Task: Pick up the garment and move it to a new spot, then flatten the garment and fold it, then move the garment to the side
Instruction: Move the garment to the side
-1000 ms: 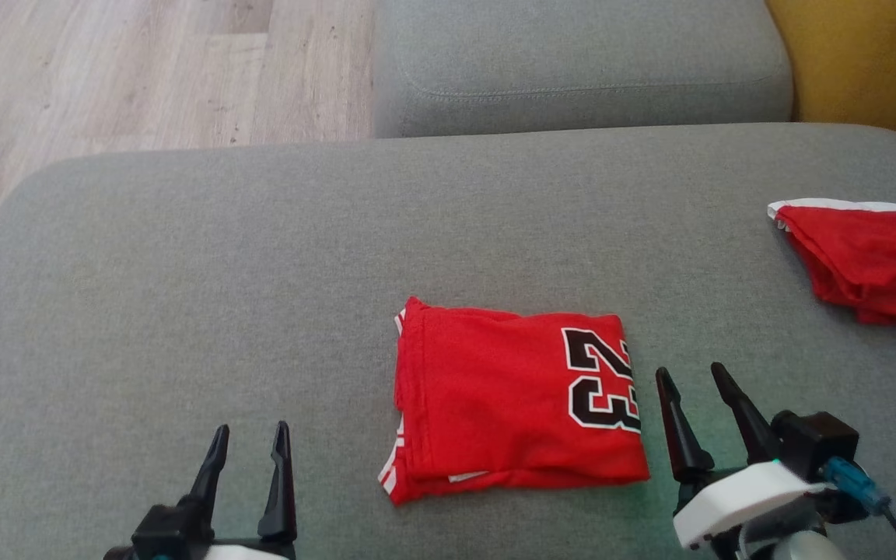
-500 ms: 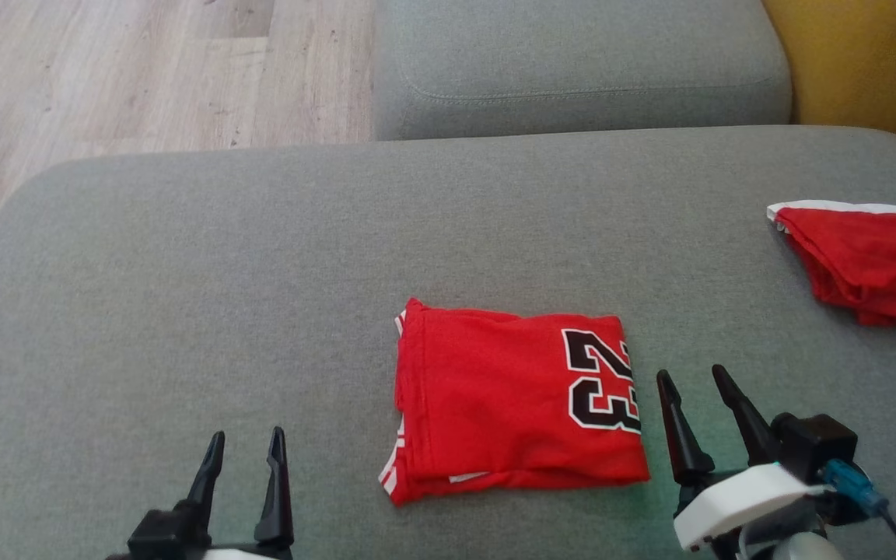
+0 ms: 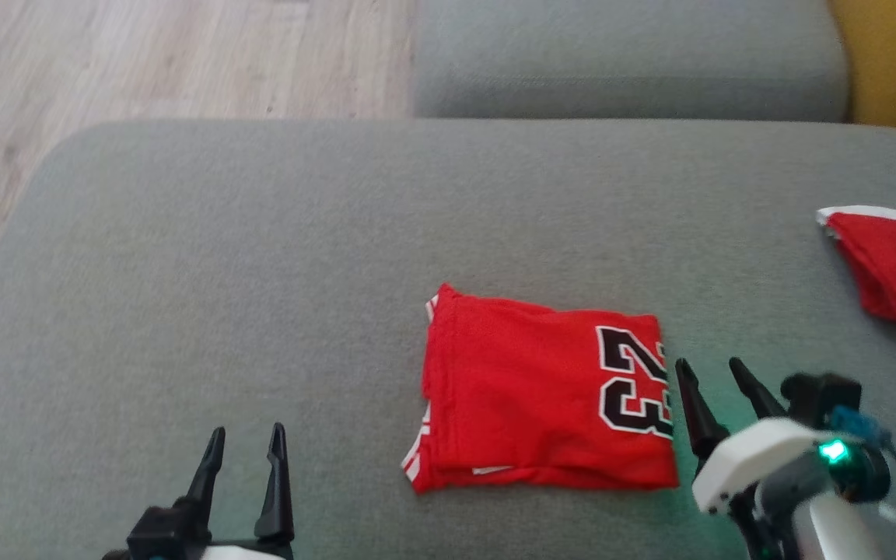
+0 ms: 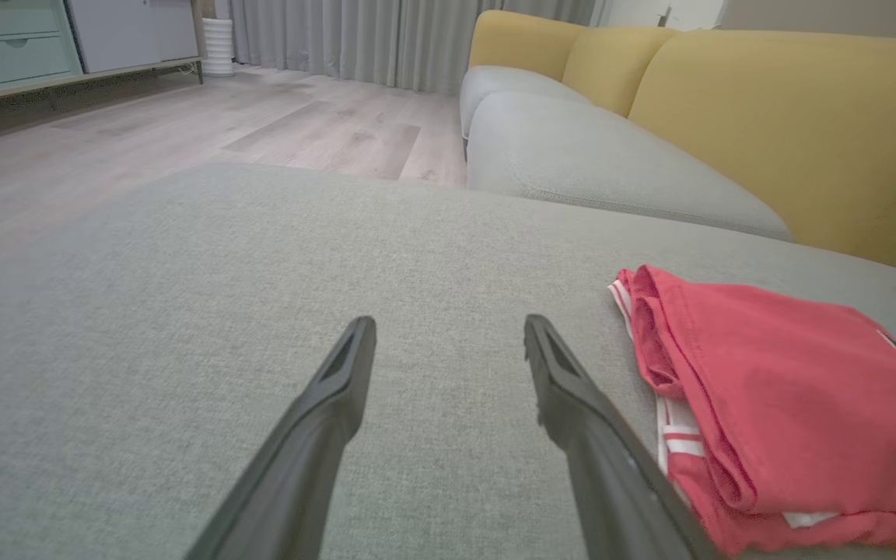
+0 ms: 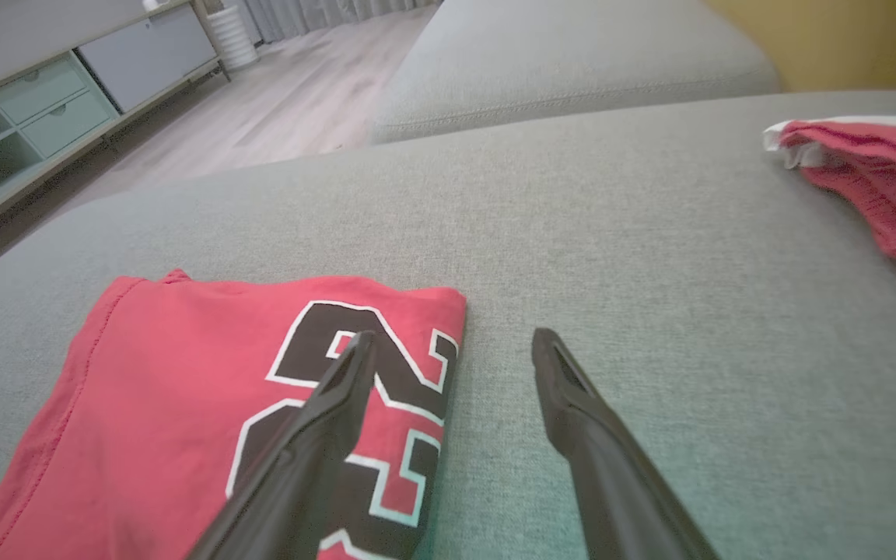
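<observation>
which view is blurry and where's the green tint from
Head view: soft overall, green cast on the cushion beside the right gripper, by its lit green light; right wrist view: greenish tinge near the fingers; left wrist view: sharp, untinted.

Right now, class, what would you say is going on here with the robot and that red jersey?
The robot has a red jersey, numbered 23, lying folded on a grey sofa cushion. Both grippers are open and empty: the right gripper at the jersey's numbered edge, the left gripper apart on the other side. Another red garment lies further right. Moving the jersey aside looks not yet done.
</observation>
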